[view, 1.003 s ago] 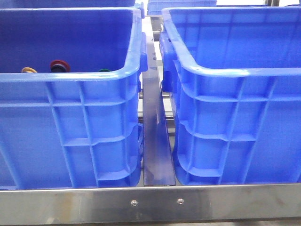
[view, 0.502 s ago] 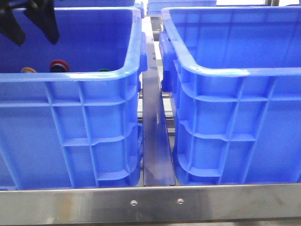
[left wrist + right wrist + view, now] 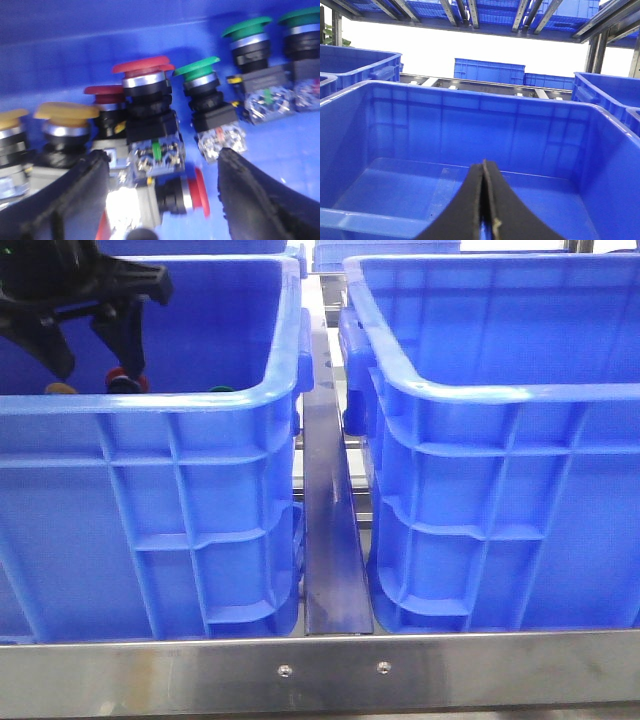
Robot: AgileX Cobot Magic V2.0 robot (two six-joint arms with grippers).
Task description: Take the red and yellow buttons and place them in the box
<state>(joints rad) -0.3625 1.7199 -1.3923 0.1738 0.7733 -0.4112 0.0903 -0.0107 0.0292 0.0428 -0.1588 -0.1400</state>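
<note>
Lower now than half a second ago, the black left gripper [image 3: 95, 365] hangs with jaws wide inside the left blue plastic crate [image 3: 150, 405], above an upright red mushroom-head button [image 3: 142, 70] and yellow mushroom-head buttons [image 3: 65, 112]. Another red-capped button [image 3: 192, 192] lies on its side. Over the right blue crate [image 3: 470, 107], the right gripper [image 3: 484, 210] is closed on nothing.
</note>
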